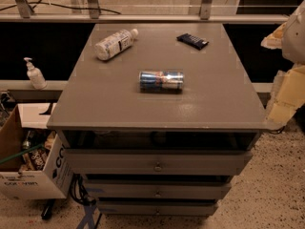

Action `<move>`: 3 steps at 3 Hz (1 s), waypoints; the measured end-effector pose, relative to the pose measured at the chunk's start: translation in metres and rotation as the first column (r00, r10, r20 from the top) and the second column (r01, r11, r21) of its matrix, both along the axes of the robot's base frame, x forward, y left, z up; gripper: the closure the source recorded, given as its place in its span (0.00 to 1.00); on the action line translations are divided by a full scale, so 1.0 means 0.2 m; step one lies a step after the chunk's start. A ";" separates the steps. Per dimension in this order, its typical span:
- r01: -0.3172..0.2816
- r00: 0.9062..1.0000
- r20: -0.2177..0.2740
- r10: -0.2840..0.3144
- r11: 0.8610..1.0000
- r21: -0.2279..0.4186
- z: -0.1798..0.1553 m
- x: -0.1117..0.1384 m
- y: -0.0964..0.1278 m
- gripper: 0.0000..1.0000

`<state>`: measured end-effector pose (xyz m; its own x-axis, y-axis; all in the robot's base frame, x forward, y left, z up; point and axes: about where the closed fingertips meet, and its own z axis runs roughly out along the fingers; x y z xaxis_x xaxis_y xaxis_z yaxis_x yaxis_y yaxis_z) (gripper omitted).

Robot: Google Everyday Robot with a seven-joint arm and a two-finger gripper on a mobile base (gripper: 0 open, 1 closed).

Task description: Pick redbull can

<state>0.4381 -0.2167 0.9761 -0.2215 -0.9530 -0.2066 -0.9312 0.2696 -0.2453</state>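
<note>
The redbull can (161, 80) lies on its side in the middle of the grey cabinet top (119, 104), its long axis running left to right. It is blue and silver with a red and yellow logo. My gripper (285, 97) shows as pale cream parts at the right edge of the view, beside the cabinet's right side. It is well to the right of the can and touches nothing on the top.
A white plastic bottle (114, 43) lies at the back left of the top and a flat dark snack wrapper (192, 40) at the back right. Drawers (157, 163) face the front. A cardboard box (28, 166) and a pump bottle (35, 74) stand to the left.
</note>
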 end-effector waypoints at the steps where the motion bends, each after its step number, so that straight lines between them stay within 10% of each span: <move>1: 0.000 1.000 0.000 0.000 1.000 0.000 0.00 0.00 0.00 0.00; 3: -0.047 0.998 0.032 0.045 0.997 0.058 -0.19 0.16 0.08 0.00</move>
<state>0.4707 -0.2007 0.9375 -0.1701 -0.9480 -0.2689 -0.9352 0.2413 -0.2591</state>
